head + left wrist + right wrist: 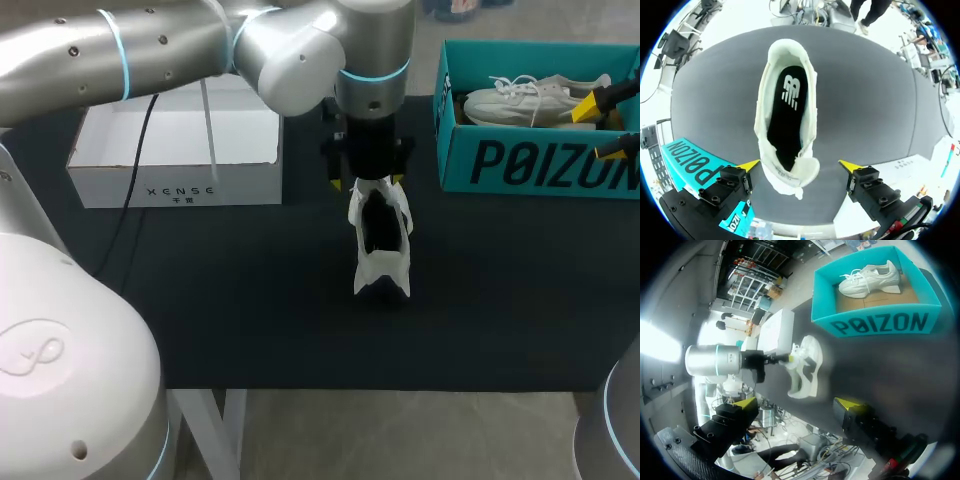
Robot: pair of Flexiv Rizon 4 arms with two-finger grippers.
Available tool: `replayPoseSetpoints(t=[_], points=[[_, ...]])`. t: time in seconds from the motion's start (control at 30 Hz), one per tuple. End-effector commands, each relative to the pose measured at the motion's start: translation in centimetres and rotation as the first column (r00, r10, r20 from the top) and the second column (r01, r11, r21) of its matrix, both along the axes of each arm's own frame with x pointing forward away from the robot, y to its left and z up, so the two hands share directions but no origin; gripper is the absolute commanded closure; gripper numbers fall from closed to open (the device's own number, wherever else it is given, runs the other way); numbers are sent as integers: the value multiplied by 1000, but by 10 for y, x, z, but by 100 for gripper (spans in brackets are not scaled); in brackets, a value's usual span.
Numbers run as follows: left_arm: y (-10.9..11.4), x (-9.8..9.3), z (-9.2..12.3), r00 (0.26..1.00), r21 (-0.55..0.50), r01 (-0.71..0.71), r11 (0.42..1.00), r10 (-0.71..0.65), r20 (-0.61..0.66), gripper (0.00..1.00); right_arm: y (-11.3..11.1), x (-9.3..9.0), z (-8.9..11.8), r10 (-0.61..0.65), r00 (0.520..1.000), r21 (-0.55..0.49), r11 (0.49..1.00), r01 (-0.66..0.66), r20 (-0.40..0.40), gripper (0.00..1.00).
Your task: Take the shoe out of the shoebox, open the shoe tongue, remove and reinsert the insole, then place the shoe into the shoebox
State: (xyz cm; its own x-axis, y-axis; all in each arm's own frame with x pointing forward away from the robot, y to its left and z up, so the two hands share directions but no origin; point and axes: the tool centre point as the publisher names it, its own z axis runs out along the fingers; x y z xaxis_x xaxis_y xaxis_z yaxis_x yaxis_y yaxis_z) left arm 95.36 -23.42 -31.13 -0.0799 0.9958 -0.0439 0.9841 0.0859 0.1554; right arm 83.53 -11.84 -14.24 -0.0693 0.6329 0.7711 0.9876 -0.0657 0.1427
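One white shoe (380, 270) lies on the counter (250, 300) beside the shoebox (530, 165), mouth upward, so the left tool (799, 163), its fingers (751, 164) apart over it, can probably reach the insole (785, 120).

Upper left of the head view: white box (175, 150), closed, with a thin white cable over it and dark print on the front wall. Stands on the black table cover (250, 300), spread across the middle of the frame. Black cable (138, 150) draped over the box's left part, down onto the cover.
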Motion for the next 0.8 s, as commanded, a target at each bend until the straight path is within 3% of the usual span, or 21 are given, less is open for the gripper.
replayPoseSetpoints(t=[0.03,0.2,0.23,0.27,0.3,0.33,0.37,0.6,0.8], points=[[10,3,13,999,-5,-10,1000,10,30,0,0,-1,0,-2,1000,-3,1000,2,0,0],[8,20,17,995,-19,-21,1000,23,92,0,0,-1,0,-2,1000,-3,1000,2,0,0],[7,28,16,994,-20,-30,999,31,103,7,0,-1,0,-2,1000,-3,1000,2,0,0],[6,34,15,992,-28,-35,999,38,117,39,0,-1,0,-2,1000,-3,1000,2,0,0],[4,44,12,991,-42,-41,998,46,129,63,0,-1,0,-2,1000,-3,1000,2,0,0],[3,49,11,990,-40,-45,998,50,130,85,0,-1,0,-2,1000,-3,1000,2,0,0],[2,53,9,990,-35,-43,998,47,134,100,0,-1,0,-2,1000,-3,1000,2,0,0],[-21,46,7,997,-85,0,996,7,82,100,0,-1,0,-2,1000,-3,1000,2,0,0],[-18,28,1,1000,-65,-21,998,22,2,100,0,-1,0,-2,1000,-3,1000,2,0,0]])
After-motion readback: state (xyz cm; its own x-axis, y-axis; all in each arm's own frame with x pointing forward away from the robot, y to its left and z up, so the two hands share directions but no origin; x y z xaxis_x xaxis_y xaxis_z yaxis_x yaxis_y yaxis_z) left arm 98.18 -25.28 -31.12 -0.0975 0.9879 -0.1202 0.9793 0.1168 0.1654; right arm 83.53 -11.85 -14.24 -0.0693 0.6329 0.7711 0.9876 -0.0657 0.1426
